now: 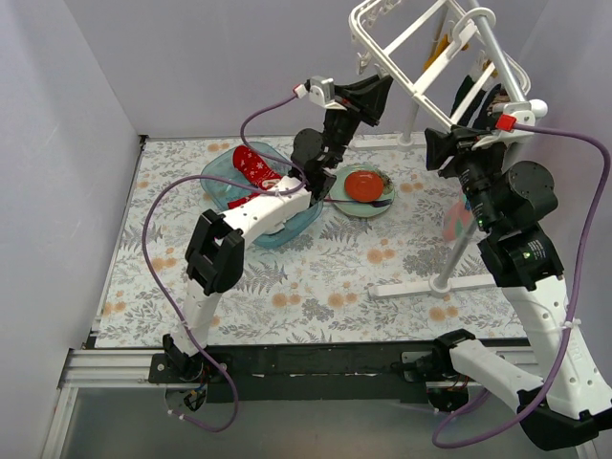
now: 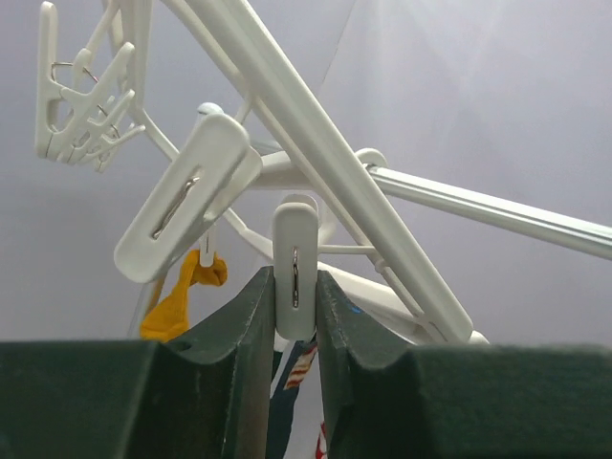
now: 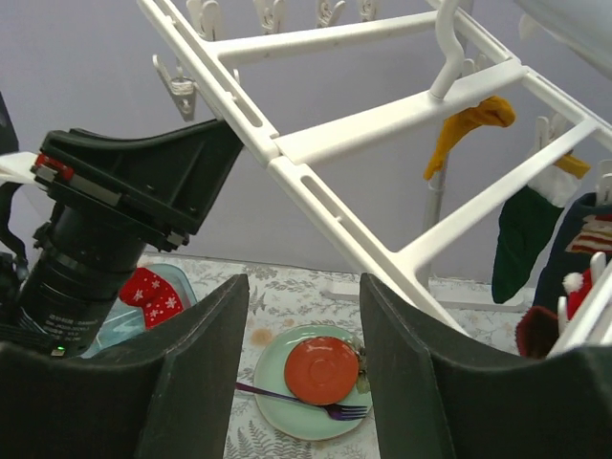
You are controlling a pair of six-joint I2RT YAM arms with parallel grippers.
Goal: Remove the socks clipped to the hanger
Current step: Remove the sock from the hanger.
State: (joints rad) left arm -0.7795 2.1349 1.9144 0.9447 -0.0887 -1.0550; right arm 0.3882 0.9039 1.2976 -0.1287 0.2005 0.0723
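Left hand (image 2: 295,311) clenched on a small white plastic clip (image 2: 295,273) of the white barred plastic hanger (image 2: 325,163), dark navy fabric sock (image 2: 285,392) hanging on the far side; right hand (image 3: 304,320) released, empty; hanger-turning step in hand.

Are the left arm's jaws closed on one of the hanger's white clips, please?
Yes, in the left wrist view the left jaws press against both sides of a white clip on the hanger.
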